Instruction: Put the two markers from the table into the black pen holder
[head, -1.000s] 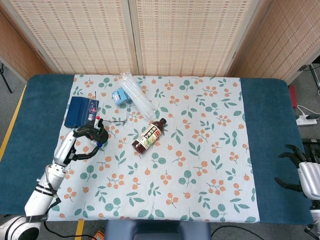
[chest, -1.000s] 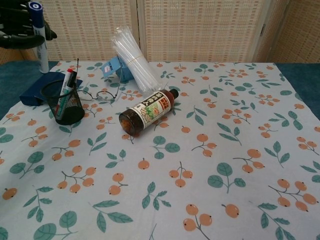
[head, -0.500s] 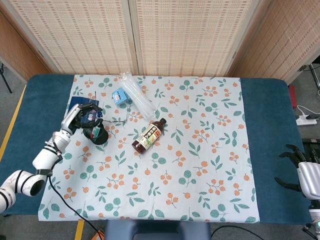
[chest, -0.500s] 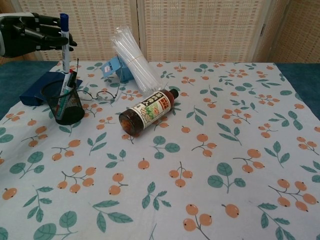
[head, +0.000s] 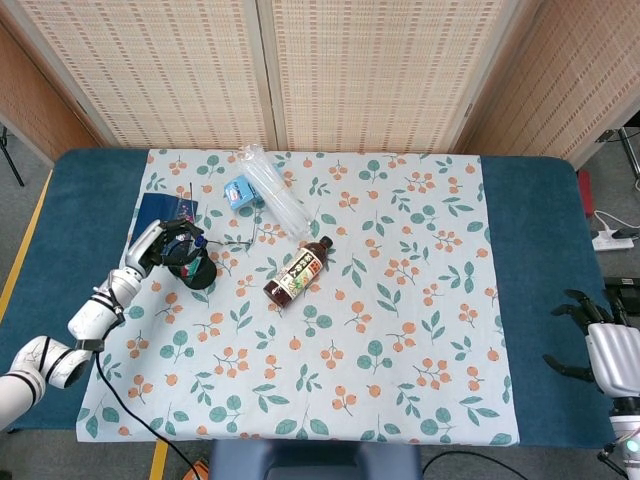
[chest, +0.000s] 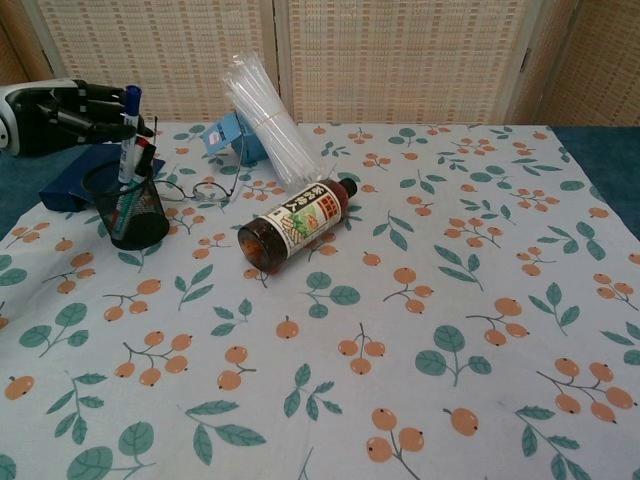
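Note:
A black mesh pen holder (chest: 140, 215) (head: 197, 271) stands at the left of the floral cloth. A red-capped marker (chest: 144, 153) leans inside it. My left hand (chest: 60, 115) (head: 165, 244) hovers just above and left of the holder and grips a blue-capped marker (chest: 127, 135) upright. The marker's lower end reaches down inside the holder's rim. My right hand (head: 603, 343) hovers open above the table's far right edge, holding nothing; it does not show in the chest view.
A brown bottle (chest: 295, 222) (head: 298, 272) lies on its side right of the holder. Behind are a bundle of clear tubes (chest: 268, 125), a small blue box (chest: 230, 140), a dark blue case (chest: 72, 183) and wire glasses (chest: 195, 188).
My left hand carried the blue-capped marker from high at the left over to the holder, then lowered it so its tip went inside. The right hand barely shifted.

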